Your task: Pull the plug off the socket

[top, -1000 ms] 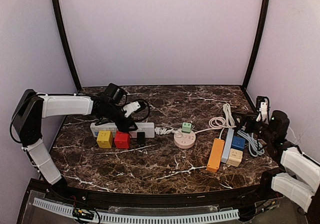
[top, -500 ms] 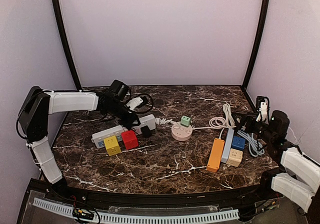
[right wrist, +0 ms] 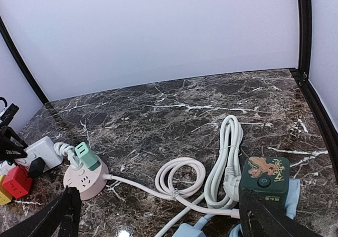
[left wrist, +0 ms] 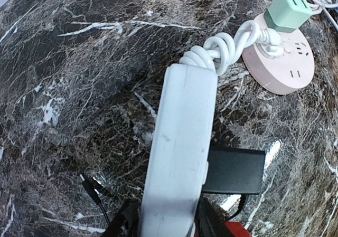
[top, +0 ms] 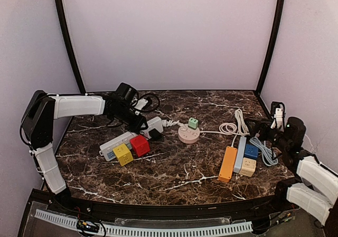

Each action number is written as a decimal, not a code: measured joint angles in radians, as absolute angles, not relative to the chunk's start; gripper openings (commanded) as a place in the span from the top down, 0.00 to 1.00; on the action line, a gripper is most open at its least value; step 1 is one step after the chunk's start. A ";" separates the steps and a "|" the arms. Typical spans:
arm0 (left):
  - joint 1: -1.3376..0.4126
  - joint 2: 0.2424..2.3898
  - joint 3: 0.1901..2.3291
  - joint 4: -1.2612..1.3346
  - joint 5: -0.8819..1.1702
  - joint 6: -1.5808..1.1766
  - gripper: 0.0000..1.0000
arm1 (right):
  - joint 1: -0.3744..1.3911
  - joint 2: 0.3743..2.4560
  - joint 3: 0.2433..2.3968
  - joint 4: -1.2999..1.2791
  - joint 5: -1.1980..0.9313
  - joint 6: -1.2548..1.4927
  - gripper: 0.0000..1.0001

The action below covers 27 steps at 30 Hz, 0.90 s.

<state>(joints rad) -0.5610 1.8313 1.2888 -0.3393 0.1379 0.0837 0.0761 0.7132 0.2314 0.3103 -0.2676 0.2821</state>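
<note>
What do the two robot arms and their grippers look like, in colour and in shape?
Both arms look alike. The left arm and the right arm have white, rounded link covers and black joints. The left gripper and the right gripper are black, each with two slim fingers. A black cable loops by the left wrist. No markings are readable.

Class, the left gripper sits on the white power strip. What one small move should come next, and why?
Probably hold the white power strip steady with the left gripper, which clamps its sides, and start the open right gripper toward the black plug jutting from its edge: that plug is not yet out.
</note>
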 measured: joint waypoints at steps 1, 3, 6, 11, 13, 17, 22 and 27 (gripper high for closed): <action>-0.556 1.832 1.289 -0.338 0.141 0.070 0.63 | 0.076 0.711 0.231 0.310 -0.266 0.282 0.01; -0.551 1.833 1.289 -0.334 0.146 0.045 0.59 | 0.077 0.707 0.231 0.309 -0.262 0.282 0.01; -0.546 1.837 1.287 -0.333 0.163 0.020 0.46 | 0.079 0.707 0.231 0.307 -0.257 0.282 0.01; -0.534 1.837 1.274 -0.330 0.185 0.007 0.08 | 0.081 0.701 0.231 0.303 -0.254 0.282 0.01; -0.530 1.815 1.245 -0.316 0.195 -0.002 0.02 | 0.081 0.689 0.231 0.298 -0.252 0.282 0.01; -0.526 1.686 1.163 -0.293 0.202 -0.010 0.01 | 0.083 0.667 0.231 0.287 -0.246 0.282 0.01; -0.526 1.401 1.041 -0.264 0.188 -0.043 0.01 | 0.085 0.635 0.231 0.274 -0.239 0.282 0.01; -0.526 1.227 0.911 -0.335 0.093 -0.098 0.01 | 0.085 0.616 0.231 0.260 -0.233 0.281 0.01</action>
<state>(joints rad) -0.5262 1.2266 0.9108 -0.3351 0.0933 -0.0978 0.0853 0.6159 0.2314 0.2604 -0.2329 0.2813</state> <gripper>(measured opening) 0.987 0.986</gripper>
